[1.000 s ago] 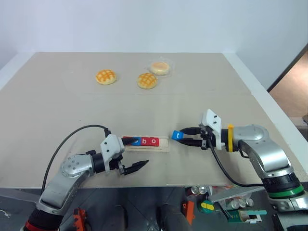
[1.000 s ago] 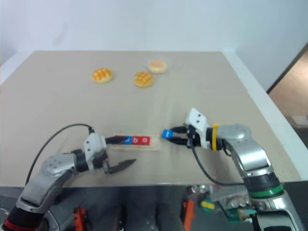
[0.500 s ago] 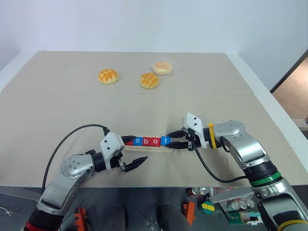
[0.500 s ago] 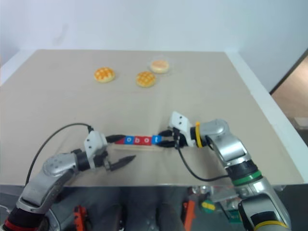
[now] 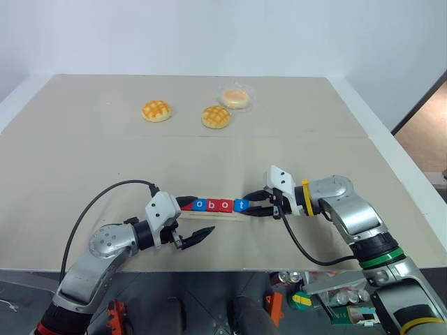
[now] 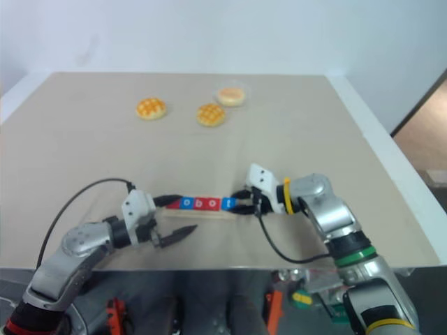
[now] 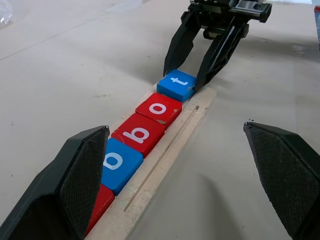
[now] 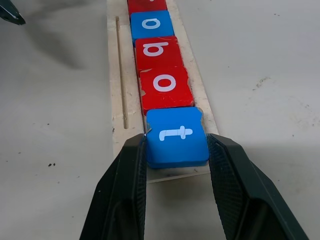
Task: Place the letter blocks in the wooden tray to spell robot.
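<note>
Wooden tray (image 7: 165, 165): a long, narrow strip of pale wood lying flat on the table (image 5: 84, 160) near the front edge, between the two grippers; a thin groove runs along its near side, beside the row of tiles.
Tray contents: the letter blocks (image 8: 159, 55) sit in one line, edge to edge. Along the row from the robot's left: a red tile mostly hidden behind a finger, a blue o (image 7: 118, 161), a red b (image 7: 139, 135), a red o (image 7: 159, 108) and a blue t (image 8: 176, 136) at the right end.
Left gripper (image 7: 180, 187): low over the table at the tray's left end, pointing along the row; its two black fingers stand wide apart and hold nothing, one over the far side of the tray, the other off its near side.
Right gripper (image 8: 177, 165): reaches in from the robot's right, tilted down towards the tray's right end; its fingers are clamped on opposite sides of the blue t, which rests in the tray touching the red o.
Tile appearance: small, flat squares with rounded corners and white lowercase letters; the red o shows small chips on its edges.
Buns (image 5: 216, 116): three round golden buns lie well apart from the tray at the far side of the table, the farthest one in clear wrapping.
</note>
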Robot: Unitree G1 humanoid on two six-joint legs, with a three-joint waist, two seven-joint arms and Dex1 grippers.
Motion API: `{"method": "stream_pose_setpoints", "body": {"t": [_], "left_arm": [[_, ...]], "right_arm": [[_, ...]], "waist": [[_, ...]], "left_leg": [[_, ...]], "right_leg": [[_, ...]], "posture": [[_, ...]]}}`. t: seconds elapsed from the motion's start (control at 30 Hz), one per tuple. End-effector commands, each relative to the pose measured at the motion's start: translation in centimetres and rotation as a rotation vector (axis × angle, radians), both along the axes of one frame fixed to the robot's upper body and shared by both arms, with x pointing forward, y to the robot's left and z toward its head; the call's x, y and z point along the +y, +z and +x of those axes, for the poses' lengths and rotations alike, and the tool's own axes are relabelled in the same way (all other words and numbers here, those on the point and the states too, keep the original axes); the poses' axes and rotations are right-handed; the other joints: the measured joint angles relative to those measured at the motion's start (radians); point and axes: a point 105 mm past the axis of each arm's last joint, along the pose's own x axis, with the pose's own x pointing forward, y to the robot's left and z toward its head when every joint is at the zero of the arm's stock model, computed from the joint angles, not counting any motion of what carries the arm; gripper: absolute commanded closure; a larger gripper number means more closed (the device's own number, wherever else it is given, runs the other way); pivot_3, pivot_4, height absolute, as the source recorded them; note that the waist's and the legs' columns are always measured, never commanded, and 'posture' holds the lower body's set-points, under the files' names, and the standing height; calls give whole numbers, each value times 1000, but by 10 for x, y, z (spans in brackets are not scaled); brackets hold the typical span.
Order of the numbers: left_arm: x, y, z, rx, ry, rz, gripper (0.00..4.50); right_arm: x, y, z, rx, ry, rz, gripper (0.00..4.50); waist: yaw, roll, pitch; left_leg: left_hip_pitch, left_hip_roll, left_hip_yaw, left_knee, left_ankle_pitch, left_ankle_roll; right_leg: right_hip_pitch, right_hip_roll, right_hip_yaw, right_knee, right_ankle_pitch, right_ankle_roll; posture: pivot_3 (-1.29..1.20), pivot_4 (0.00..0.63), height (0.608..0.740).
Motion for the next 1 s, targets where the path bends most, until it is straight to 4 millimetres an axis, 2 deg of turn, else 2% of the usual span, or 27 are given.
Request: {"method": "stream_pose_setpoints", "body": {"t": [0.03, 0.07, 0.27, 0.3, 0.43, 0.53, 0.63, 0.77, 0.97, 1.0], "left_arm": [[-1, 10, -4, -38, -8, -6, 0], [0, 10, -4, -37, -8, -5, 0], [1, 10, -4, -39, -10, 6, 0], [1, 10, -4, -38, -11, 7, 0], [1, 9, -5, -43, -15, 12, 0], [1, 10, -5, -48, -15, 3, 0], [0, 12, -7, -46, -31, -12, 0], [-1, 12, -11, -22, -51, -27, 0], [-1, 11, -10, -21, -58, -19, 0], [-1, 11, -10, -21, -58, -18, 0]], "right_arm": [[4, 6, 0, -13, 37, -2, 3251], [5, 7, 1, -23, 35, 0, 2223], [8, 13, -2, -9, 37, 33, 194], [8, 15, -1, -16, 32, 43, 13], [6, 36, 6, -16, -71, 160, 13], [-3, 47, 13, -1, -207, 258, 13], [-15, 40, 12, 36, -316, 295, 782], [-20, 18, 0, 32, -368, 249, 2256], [-18, 7, -2, 20, -405, 242, 4468], [-17, 7, -2, 21, -409, 248, 4468]], "waist": [[0, 0, 0], [0, 0, 0], [0, 0, 0], [0, 0, 0], [0, 0, 0], [0, 0, 0], [1, 0, 0], [4, 0, 0], [-6, 0, 0], [-6, 0, 0]], "left_leg": [[0, 0, 0, 0, 0, 0], [0, 0, 0, 0, 0, 0], [0, 0, 0, 0, 0, 0], [0, 0, 0, 0, 0, 0], [0, 0, 0, 0, 0, 0], [0, 0, 0, 0, 0, 0], [0, 0, 0, 0, 0, 0], [-1, -1, 0, -1, 0, 0], [1, 0, 1, 0, 0, 0], [1, 0, 1, 0, 0, 0]], "right_leg": [[0, 0, 0, 0, 0, 0], [0, 0, 0, 0, 0, 0], [0, 0, 0, 0, 0, 0], [0, 0, 0, 0, 0, 0], [0, 0, 0, 0, 0, 0], [0, 0, 0, 0, 0, 0], [0, 0, 0, 0, 0, 0], [0, -1, 0, 0, -1, 1], [0, 0, 1, 0, 1, 0], [0, 1, 1, 0, 1, 0]], "posture": [[0, 150, 740], [0, 150, 740], [0, 150, 740], [0, 150, 740], [0, 150, 740], [0, 150, 740], [0, 150, 740], [0, 150, 740], [0, 150, 740], [0, 150, 740]]}}
